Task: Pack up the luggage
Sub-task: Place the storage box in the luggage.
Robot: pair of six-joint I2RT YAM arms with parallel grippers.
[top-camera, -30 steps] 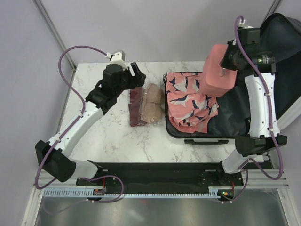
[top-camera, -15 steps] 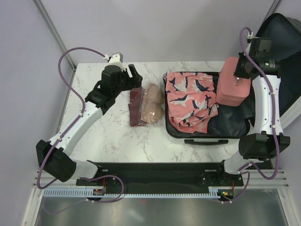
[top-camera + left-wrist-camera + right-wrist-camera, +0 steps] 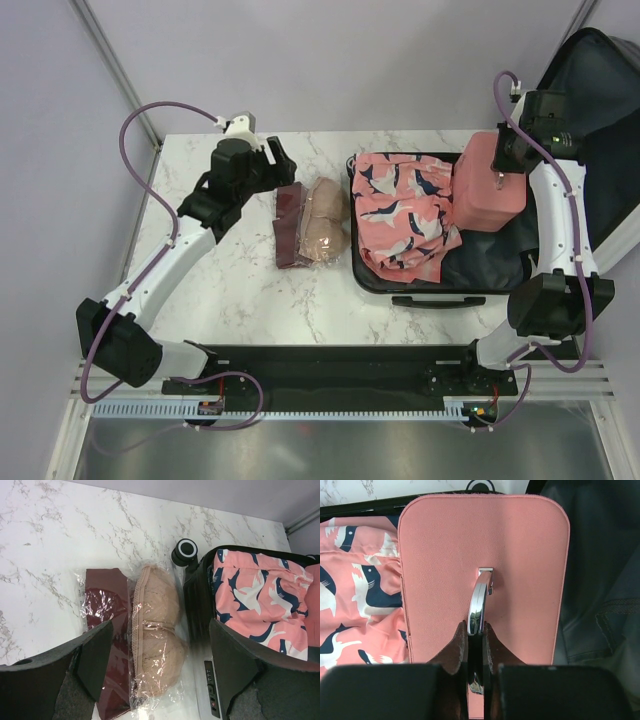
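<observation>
The luggage (image 3: 430,293) lies open at the table's right, its lid (image 3: 600,90) leaning back; its dark lining (image 3: 600,580) shows. A pink print garment (image 3: 400,215) fills its left half. My right gripper (image 3: 476,630) is shut on the chrome handle (image 3: 479,597) of a pink case (image 3: 485,195), upright over the luggage's right half; whether it rests on the lining I cannot tell. My left gripper (image 3: 160,630) is open above a bagged beige bra (image 3: 155,630) and a bagged maroon garment (image 3: 102,605), touching neither.
The two bagged items (image 3: 310,228) lie on the marble table (image 3: 220,290) just left of the luggage wall (image 3: 197,605). A black wheel (image 3: 185,552) sticks out at the luggage's far corner. Grey walls and a metal post (image 3: 115,70) border the table.
My right gripper has carried the pink case right and downward, from above the print garment to the luggage's right half. The left arm has drawn back slightly to the left.
</observation>
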